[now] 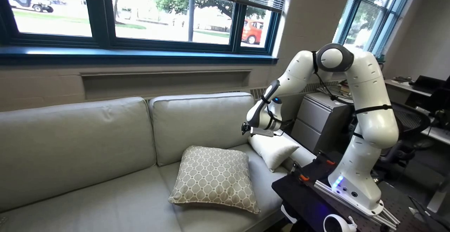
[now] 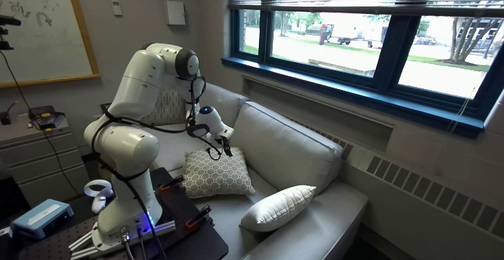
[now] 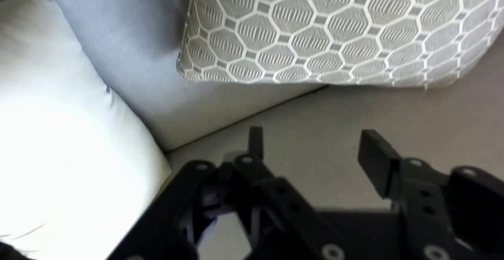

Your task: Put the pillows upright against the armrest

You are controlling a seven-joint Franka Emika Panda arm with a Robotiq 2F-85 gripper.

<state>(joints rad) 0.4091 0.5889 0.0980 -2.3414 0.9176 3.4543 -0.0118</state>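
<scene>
Over the sofa [image 1: 77, 147], a gripper [image 3: 313, 143] hangs spread wide, holding nothing.
Left and below, in an exterior view, a patterned pillow [image 1: 214, 177] lies on the seat [image 1: 116, 200], probably the next reach; right and below, a white pillow [image 1: 273, 150] slants beside the armrest [image 1: 305, 156].

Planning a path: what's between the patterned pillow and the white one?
The wrist view shows a stretch of sofa seat between the patterned pillow and white pillow.

In the wrist view: white pillow [image 3: 71, 134] cut off at left, patterned pillow [image 3: 334, 31] at top and right; gripper [image 3: 312, 147] blurred, its rear cut off below. In an exterior view: far pillow [image 2: 170, 108] partly hidden behind the arm [image 2: 138, 79].
</scene>
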